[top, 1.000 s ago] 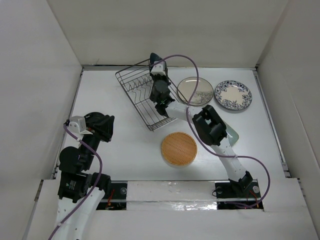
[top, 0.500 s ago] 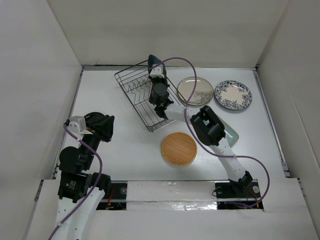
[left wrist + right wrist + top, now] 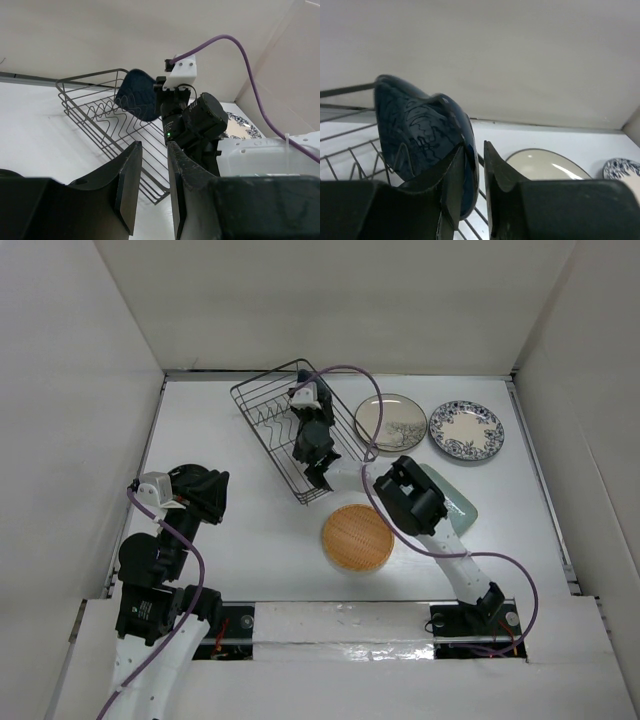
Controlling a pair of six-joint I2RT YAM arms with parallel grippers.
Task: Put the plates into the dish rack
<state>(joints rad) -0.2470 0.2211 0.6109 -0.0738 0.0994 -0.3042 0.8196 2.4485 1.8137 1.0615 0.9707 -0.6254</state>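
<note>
Overhead, the dish rack (image 3: 285, 430) sits askew at the far middle of the table (image 3: 240, 540), and the right arm (image 3: 412, 502) stretches from the near right across the rack's right side. Right of the rack lie a beige plate (image 3: 392, 420) and, farther right, a blue-flowered plate (image 3: 466, 430). An orange woven plate (image 3: 358, 537) lies nearer, and a pale green plate (image 3: 458, 505) shows partly under the arm. The left arm (image 3: 165, 540) is folded at the near left, well apart from the rack.

From the left wrist, the left gripper (image 3: 153, 150) has its fingers parted by a narrow gap with nothing between them. Beyond it, a dark blue plate (image 3: 135, 95) stands on edge over the far end of the rack.

From the right wrist, the right gripper (image 3: 474, 155) straddles the rim of the dark blue plate. Whether it clamps the rim or stands just loose of it I cannot tell. The beige plate lies beyond on the right.
</note>
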